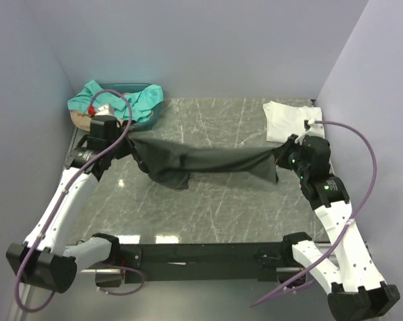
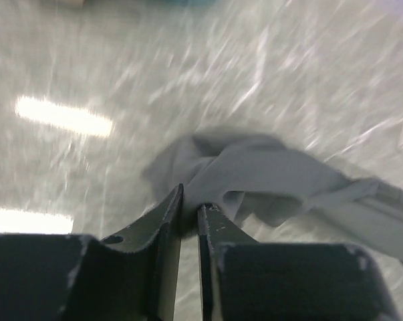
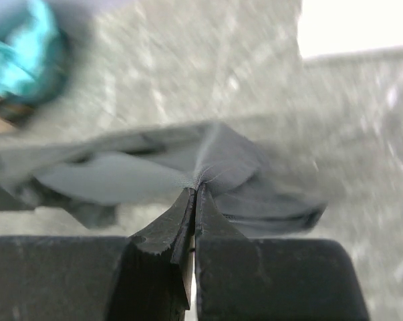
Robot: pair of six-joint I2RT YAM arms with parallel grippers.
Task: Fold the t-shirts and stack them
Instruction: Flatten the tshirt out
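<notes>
Two grippers on one garment: charcoal t-shirt (image 1: 208,162) strung mid-air btwn them, across the middle of the table (image 1: 221,221), sagging at centre, w/ one flap hanging lower toward the left end. Can't tell from above whether that flap brushes the marble.

Left gripper (image 2: 191,200): nipping bunched cloth at the very fingertips, jaws only narrowly apart w/ fabric wedged in the gap. Looks like a light hold.

Right gripper (image 3: 194,190): clamped hard on a puckered fold, jaws pressed together, creases fanning out from the nip.

Held wide apart prob. to stretch the top edge and shake out wrinkles before laying flat. Lifted rather than dragged, presumably to avoid rucking the cloth on the table. Smeared wrist views: likely mid-motion.

White t-shirt (image 1: 285,120): folded, parked at far right corner just beyond the right gripper. Prob. the stack base, kept clear of the work area.

Teal t-shirt (image 1: 121,99): heaped unfolded at far left corner over a dark bin (image 1: 154,115), w/ tan cloth (image 1: 81,119) beside it. Apparently waiting.

Est. progress: one folded, charcoal in hand, at least teal left. Next, as a guess: lower, spread flat, then fold.

Risk: thin left pinch slipping, dropping that end in a heap.
</notes>
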